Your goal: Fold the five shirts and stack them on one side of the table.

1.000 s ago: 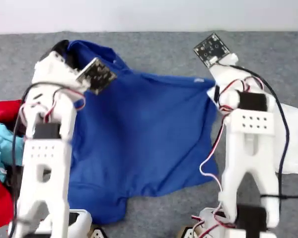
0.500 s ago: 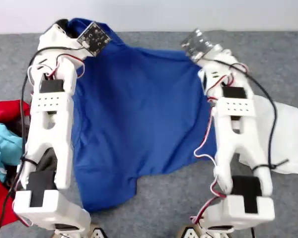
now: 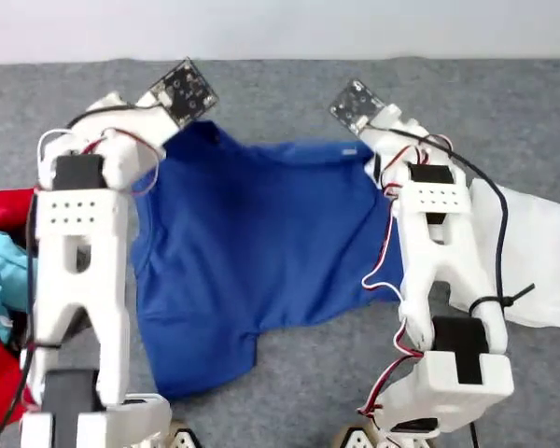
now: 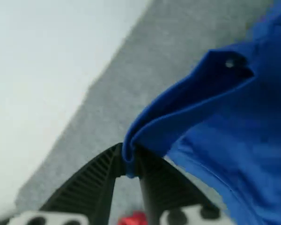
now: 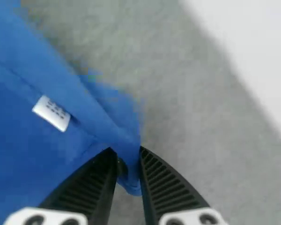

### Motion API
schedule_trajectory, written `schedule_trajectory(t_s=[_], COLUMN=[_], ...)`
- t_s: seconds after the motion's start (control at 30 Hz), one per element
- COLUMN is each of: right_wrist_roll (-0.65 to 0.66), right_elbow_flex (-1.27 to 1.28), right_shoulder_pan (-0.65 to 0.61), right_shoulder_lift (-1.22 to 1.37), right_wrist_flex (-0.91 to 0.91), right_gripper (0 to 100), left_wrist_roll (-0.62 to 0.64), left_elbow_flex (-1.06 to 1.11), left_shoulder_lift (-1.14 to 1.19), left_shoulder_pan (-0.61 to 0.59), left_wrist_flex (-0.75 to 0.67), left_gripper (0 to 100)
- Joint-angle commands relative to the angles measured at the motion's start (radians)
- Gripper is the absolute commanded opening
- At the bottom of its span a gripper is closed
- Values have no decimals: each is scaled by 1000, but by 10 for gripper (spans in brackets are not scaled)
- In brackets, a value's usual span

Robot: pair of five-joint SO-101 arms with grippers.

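Observation:
A blue shirt (image 3: pixel 261 252) is spread over the grey table (image 3: pixel 289 93) between the two arms. My left gripper (image 4: pixel 127 165) is shut on a fold of the blue shirt (image 4: pixel 215 117) at its far left corner. My right gripper (image 5: pixel 127 169) is shut on the blue shirt (image 5: pixel 47 140) at its far right corner, close to a small white label (image 5: pixel 51 112). In the high view the left arm (image 3: pixel 79 233) stands at the shirt's left side and the right arm (image 3: pixel 434 233) at its right side.
A white shirt (image 3: pixel 532 261) lies on the table to the right of the right arm. Red cloth (image 3: pixel 0 210) and teal cloth (image 3: pixel 5 271) are bunched at the left edge. A pale wall (image 3: pixel 280 28) borders the table's far side.
Both arms have moved down toward the table, lowering the blue shirt's top edge with them. The shirt now lies flatter and lower on the table.

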Motion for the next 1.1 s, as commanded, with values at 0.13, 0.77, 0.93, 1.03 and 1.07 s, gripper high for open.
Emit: schedule_trajectory(t_s=[0.13,0.77,0.93,1.03,1.07], right_wrist_roll=[5,-29,29,32,32], right_elbow_flex=[-2,0,0,2,2], right_shoulder_pan=[-2,91,104,101,97], right_shoulder_lift=[-140,-188,-188,-186,-186], right_wrist_flex=[326,802,826,831,828], right_gripper=[9,9,9,9,9], left_wrist_roll=[-41,-86,-98,-98,-98], left_elbow_flex=[-44,565,780,817,820], left_shoulder_lift=[-201,-669,-841,-916,-933], left_shoulder_pan=[41,107,107,106,107], left_wrist_flex=[427,626,623,597,594], left_gripper=[13,13,13,14,14])
